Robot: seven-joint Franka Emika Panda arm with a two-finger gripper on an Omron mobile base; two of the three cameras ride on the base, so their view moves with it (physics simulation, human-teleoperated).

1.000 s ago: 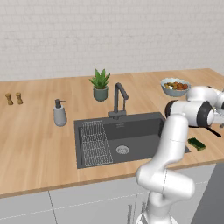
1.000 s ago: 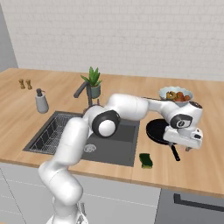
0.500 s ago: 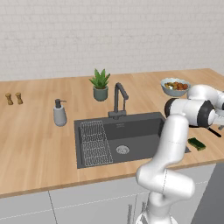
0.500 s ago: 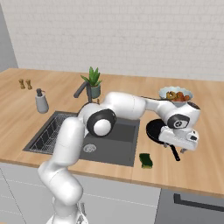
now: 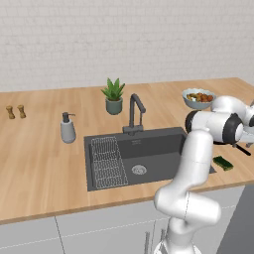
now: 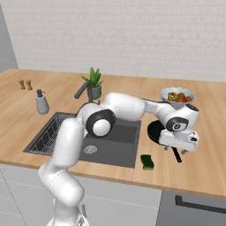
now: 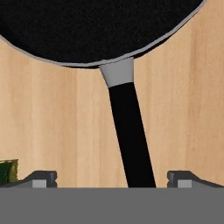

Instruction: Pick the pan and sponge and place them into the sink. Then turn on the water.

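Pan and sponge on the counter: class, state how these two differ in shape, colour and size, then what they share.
The pan is round with a long straight handle; the sponge is a small rectangular block. The pan is black; the sponge is green-topped. The pan is far bigger than the sponge. Both lie on the counter right of the sink, not yet in it.

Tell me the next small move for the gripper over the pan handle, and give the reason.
Probably lower straight down and then close. In the hand view the gripper stands open, with the handle of the pan running between its fingertips, much nearer the right one. The pan rests on the counter, not yet gripped.
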